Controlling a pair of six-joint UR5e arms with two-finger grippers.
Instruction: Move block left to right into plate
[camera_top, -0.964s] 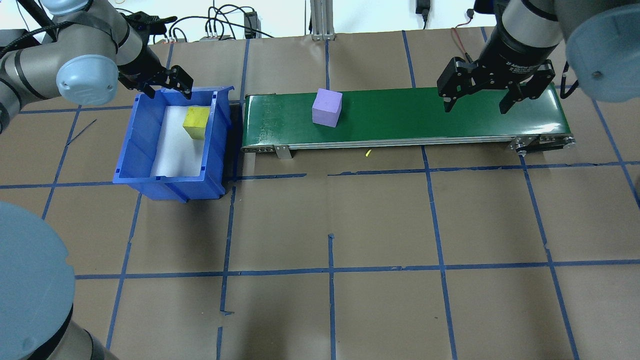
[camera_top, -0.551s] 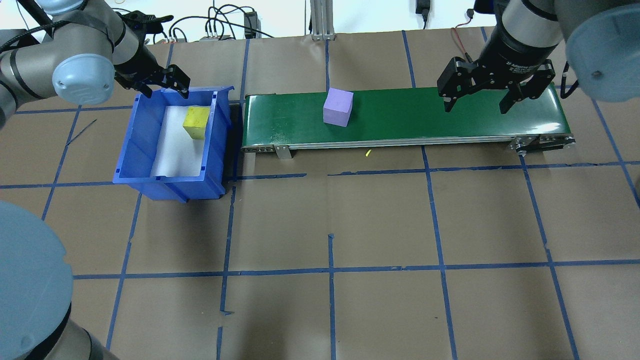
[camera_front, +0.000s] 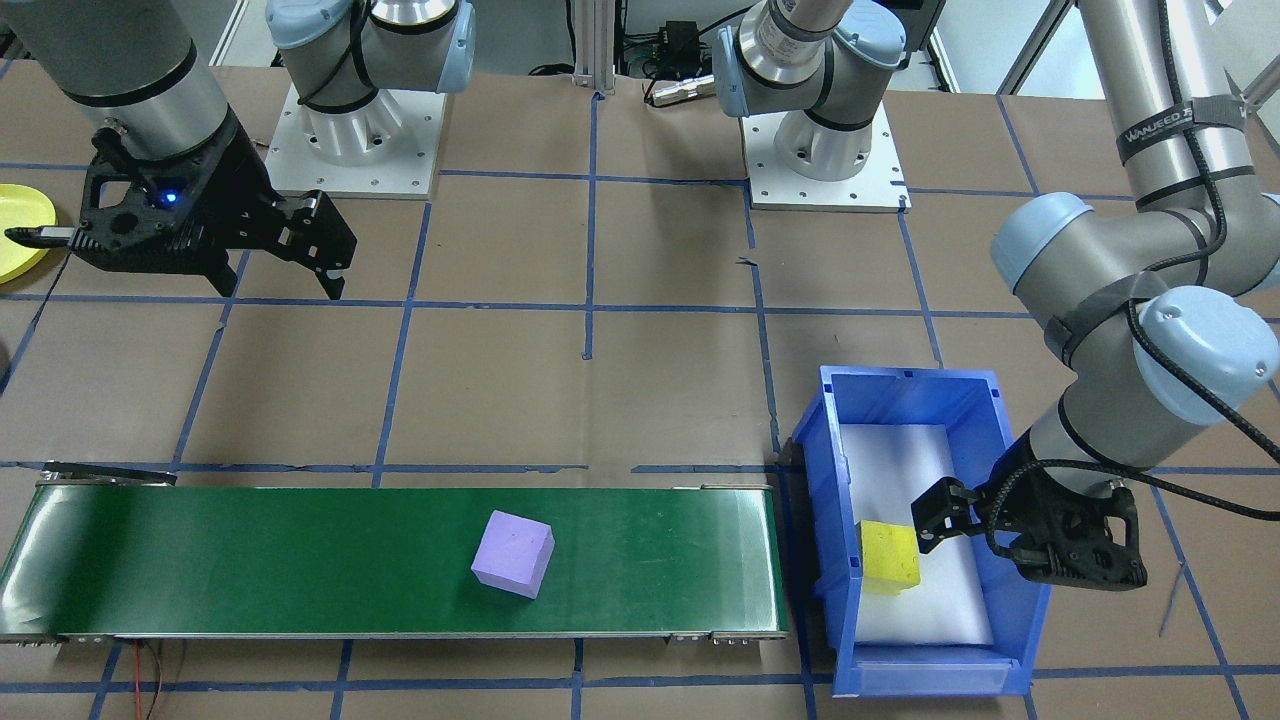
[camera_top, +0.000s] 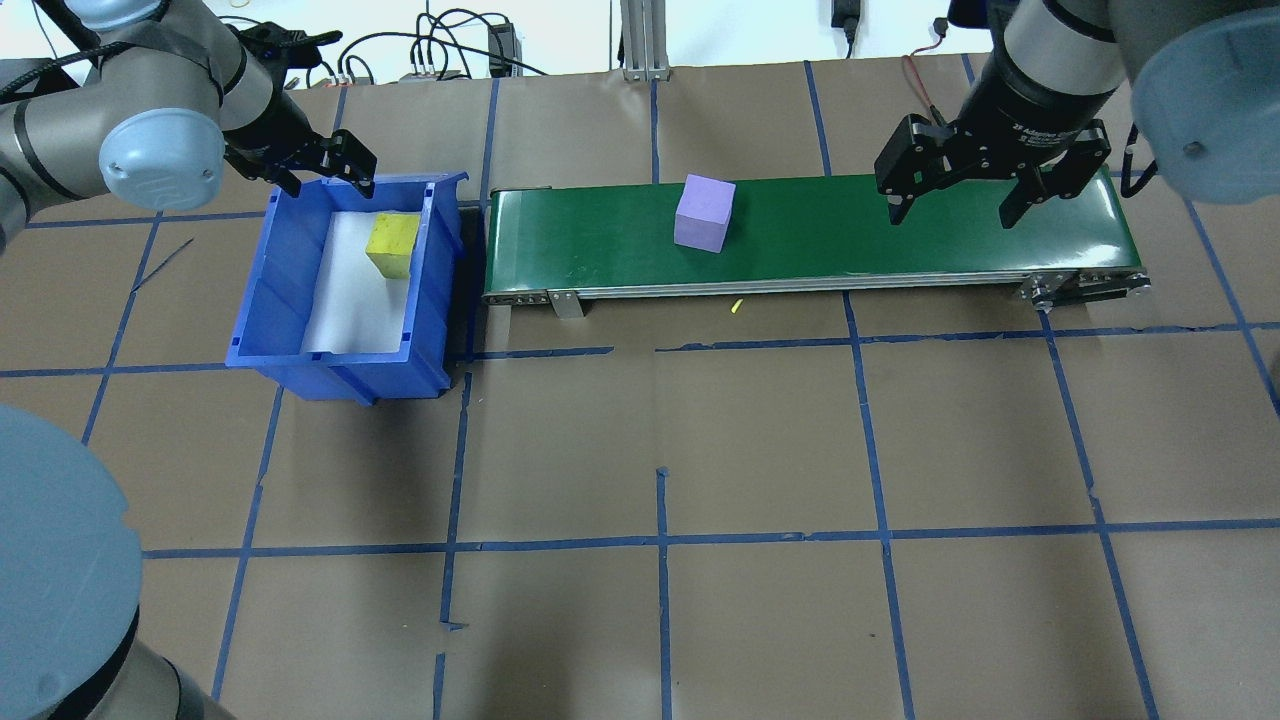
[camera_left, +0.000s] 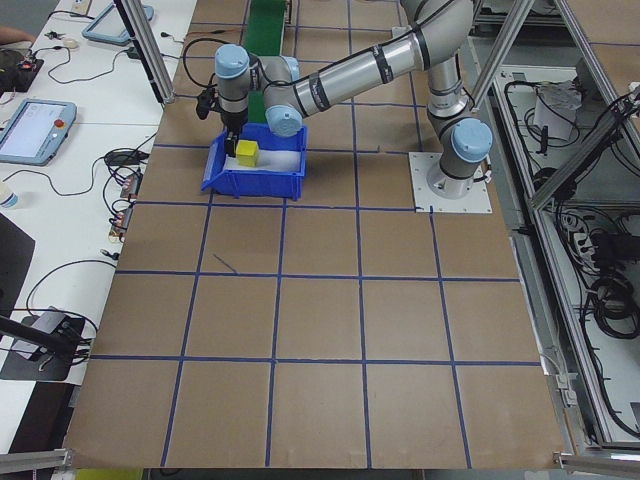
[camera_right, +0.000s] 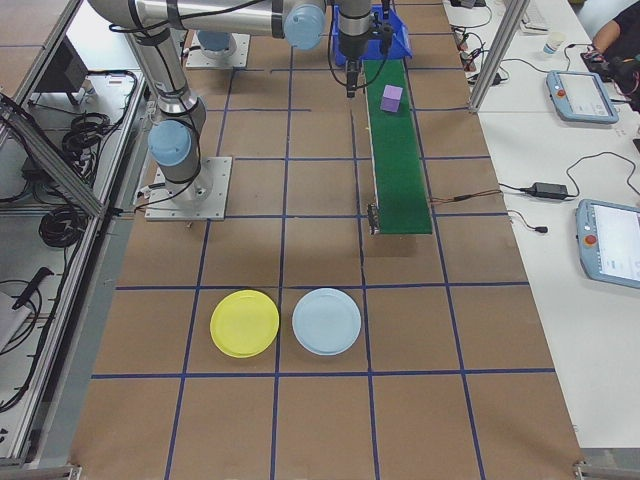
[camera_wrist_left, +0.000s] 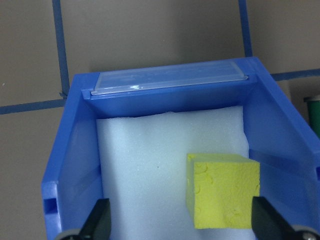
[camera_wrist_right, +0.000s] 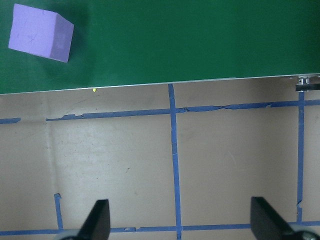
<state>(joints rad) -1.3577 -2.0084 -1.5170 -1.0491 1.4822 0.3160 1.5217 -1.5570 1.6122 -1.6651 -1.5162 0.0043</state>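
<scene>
A purple block (camera_top: 704, 213) rides on the green conveyor belt (camera_top: 820, 245), left of its middle; the right wrist view shows the purple block (camera_wrist_right: 41, 33) at its top left. A yellow block (camera_top: 391, 245) rests on white foam inside the blue bin (camera_top: 270, 300). My left gripper (camera_top: 327, 182) hangs open over the bin's far end, empty, with the yellow block (camera_wrist_left: 223, 190) just ahead of its fingers. Above the belt's right end my right gripper (camera_top: 950, 217) is open and holds nothing. The yellow plate (camera_right: 245, 323) lies on the table well beyond the belt's end.
A light-blue plate (camera_right: 326, 321) lies beside the yellow one. The bin stands against the belt's left end. Brown paper with blue tape lines covers the table (camera_top: 660, 450). Cables and tablets lie on side desks (camera_right: 600, 150).
The purple block has travelled to the right along the belt. My left gripper has barely moved. The right gripper has stayed put.
</scene>
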